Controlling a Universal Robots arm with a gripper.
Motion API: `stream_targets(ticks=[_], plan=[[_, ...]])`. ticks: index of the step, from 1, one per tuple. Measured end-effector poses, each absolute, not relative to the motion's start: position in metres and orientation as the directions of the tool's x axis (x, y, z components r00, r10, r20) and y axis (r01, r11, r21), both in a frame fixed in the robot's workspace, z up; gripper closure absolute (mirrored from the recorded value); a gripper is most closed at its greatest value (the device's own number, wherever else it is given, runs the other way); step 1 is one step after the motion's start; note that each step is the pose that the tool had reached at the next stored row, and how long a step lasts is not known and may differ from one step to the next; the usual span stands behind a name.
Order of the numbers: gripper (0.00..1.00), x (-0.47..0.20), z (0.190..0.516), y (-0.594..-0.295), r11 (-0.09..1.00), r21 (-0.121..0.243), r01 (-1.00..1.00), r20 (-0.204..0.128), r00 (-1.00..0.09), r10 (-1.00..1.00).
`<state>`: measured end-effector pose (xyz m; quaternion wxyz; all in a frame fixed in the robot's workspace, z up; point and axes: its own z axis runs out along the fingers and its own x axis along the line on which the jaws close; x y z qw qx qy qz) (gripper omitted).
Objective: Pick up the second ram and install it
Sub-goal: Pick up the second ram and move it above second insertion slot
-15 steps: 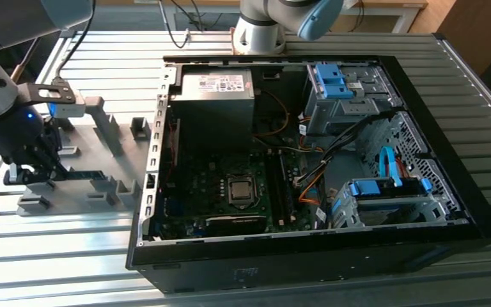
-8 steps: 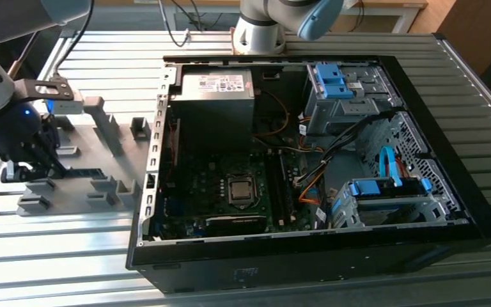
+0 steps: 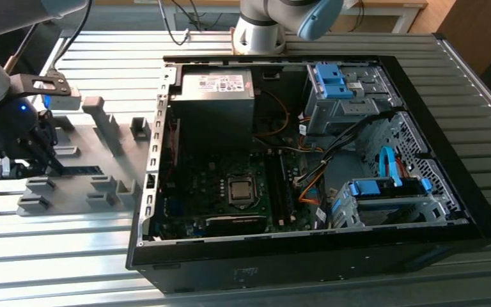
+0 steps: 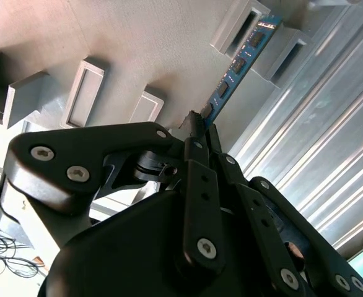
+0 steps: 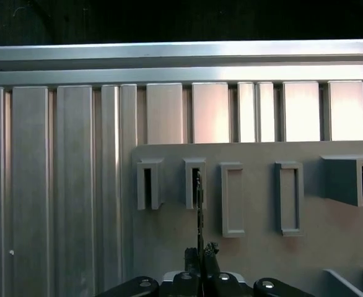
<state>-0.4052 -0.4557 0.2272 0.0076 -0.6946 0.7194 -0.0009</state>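
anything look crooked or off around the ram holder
Nothing stands out. The second ram runs straight, in line with the gray holder blocks, and the gripper pinches it squarely at one end.

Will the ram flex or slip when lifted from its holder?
Likely stiff and light: the ram is a thin flat board. Probably fragile, with bare chips along it. The gripper pinches near one end, so it may tilt.
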Motion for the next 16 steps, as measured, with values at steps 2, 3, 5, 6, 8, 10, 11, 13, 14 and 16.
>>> stream_targets(ticks=[2,3,5,6,8,10,11,13,14,16], plan=[[0.86,-0.405,0.229,-0.456,0.035,-0.012,-0.999,-0.010,-0.035,-0.999],[0.86,-0.405,0.230,-0.456,0.035,-0.012,-0.999,-0.010,-0.035,-0.999],[0.86,-0.405,0.232,-0.456,0.035,-0.012,-0.999,-0.010,-0.035,-0.999],[0.86,-0.405,0.233,-0.456,0.035,-0.012,-0.999,-0.010,-0.035,-0.999],[0.86,-0.405,0.235,-0.456,0.035,-0.012,-0.999,-0.010,-0.035,-0.999],[0.86,-0.405,0.236,-0.456,0.035,-0.012,-0.999,-0.010,-0.035,-0.999],[0.86,-0.405,0.237,-0.456,0.035,-0.012,-0.999,-0.010,-0.035,-0.999],[0.86,-0.405,0.239,-0.456,0.035,-0.012,-0.999,-0.010,-0.035,-0.999],[0.86,-0.405,0.240,-0.456,0.035,-0.012,-0.999,-0.010,-0.035,-0.999],[0.86,-0.405,0.242,-0.456,0.035,-0.012,-0.999,-0.010,-0.035,-0.999]])
